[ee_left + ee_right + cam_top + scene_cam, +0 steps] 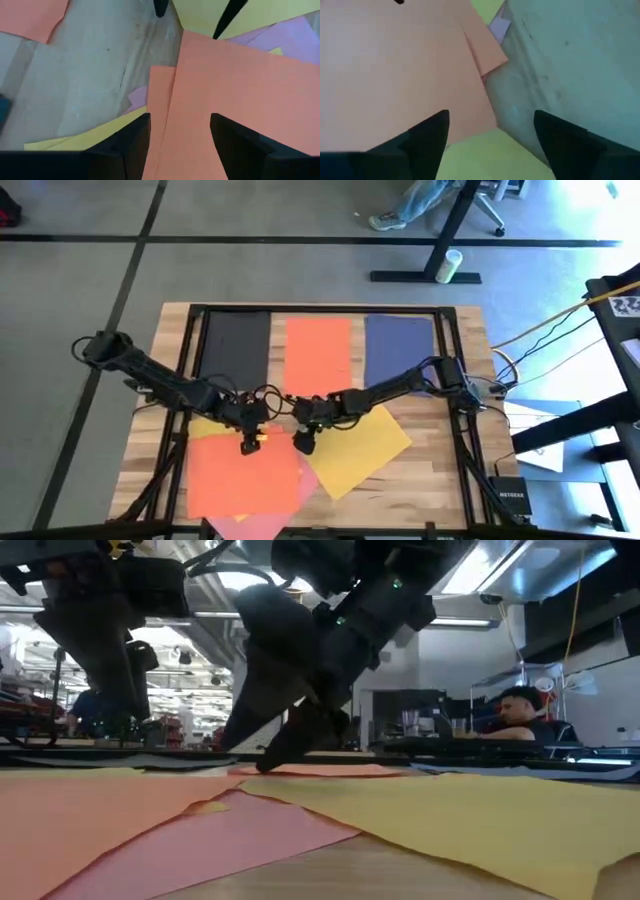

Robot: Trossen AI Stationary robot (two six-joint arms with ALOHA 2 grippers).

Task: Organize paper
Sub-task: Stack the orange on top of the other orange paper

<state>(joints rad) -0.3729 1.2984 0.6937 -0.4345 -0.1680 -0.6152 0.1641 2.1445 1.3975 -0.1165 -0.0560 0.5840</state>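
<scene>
Overhead looks straight down, low skims level across, wrists peer close; all share the table (440, 470).

Both grippers (249, 443) (303, 442) hover over overlapping orange sheet (245, 475).

Bright overhead lighting, blurred wrist views.

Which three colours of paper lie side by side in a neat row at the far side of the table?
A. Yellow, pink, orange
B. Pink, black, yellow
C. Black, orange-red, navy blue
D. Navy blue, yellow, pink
C. The high view shows a black sheet, an orange-red sheet and a navy blue sheet lined up along the far side, while the yellow sheet and pink sheet lie jumbled nearer the front.
</scene>
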